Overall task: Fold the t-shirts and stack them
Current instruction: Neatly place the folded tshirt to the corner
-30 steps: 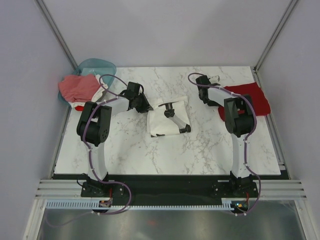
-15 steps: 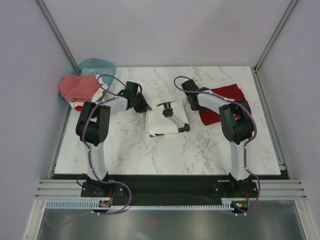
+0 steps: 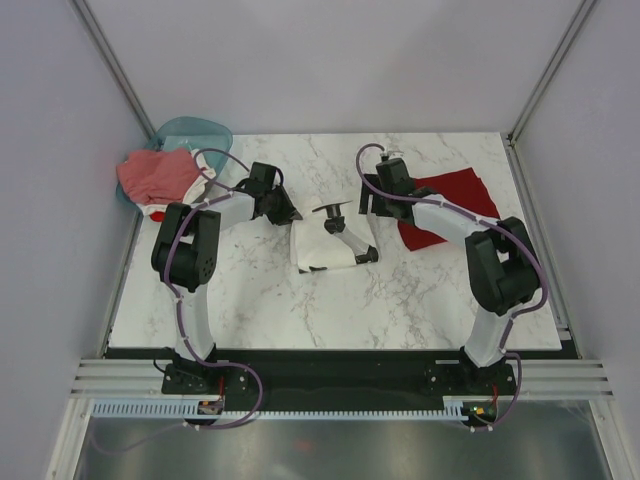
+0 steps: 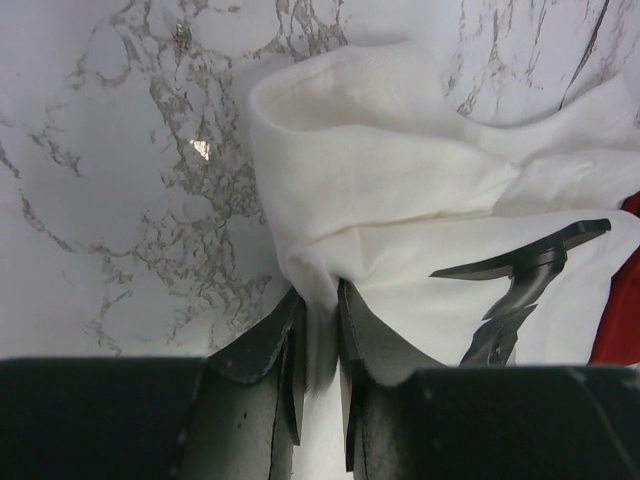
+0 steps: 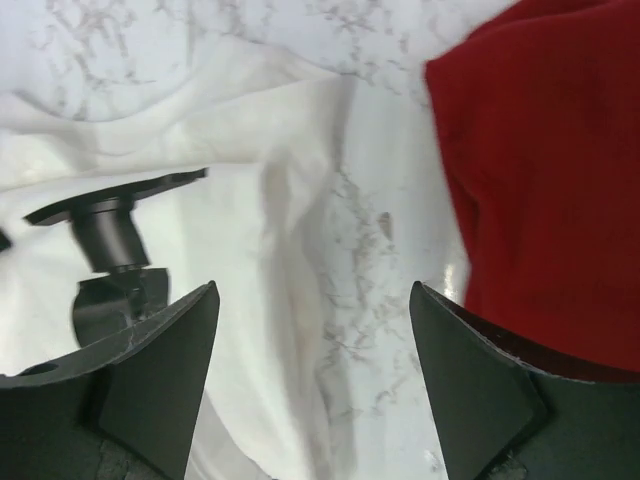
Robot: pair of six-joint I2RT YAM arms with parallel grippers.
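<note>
A white t-shirt [image 3: 325, 245] with a black print lies partly folded at the table's middle. My left gripper [image 3: 288, 213] is at its left edge, and in the left wrist view that gripper [image 4: 320, 300] is shut on a pinch of the white t-shirt [image 4: 400, 190]. My right gripper [image 3: 371, 205] hovers at the shirt's right edge. In the right wrist view it [image 5: 314, 295] stands wide open with nothing between its fingers, the white t-shirt [image 5: 200, 170] to its left. The dark red t-shirt [image 5: 550, 160] lies to its right, spread out at the back right [image 3: 455, 200].
A teal basket [image 3: 195, 132] stands at the back left corner with a pinkish-red t-shirt [image 3: 155, 175] and some white cloth [image 3: 205, 165] draped over it. Bare marble table [image 3: 330, 310] stretches in front of the white shirt.
My right gripper swung left from the back right towards the white shirt and opened. The dark red shirt shifted left with it and now lies let go. The left gripper kept its grip.
</note>
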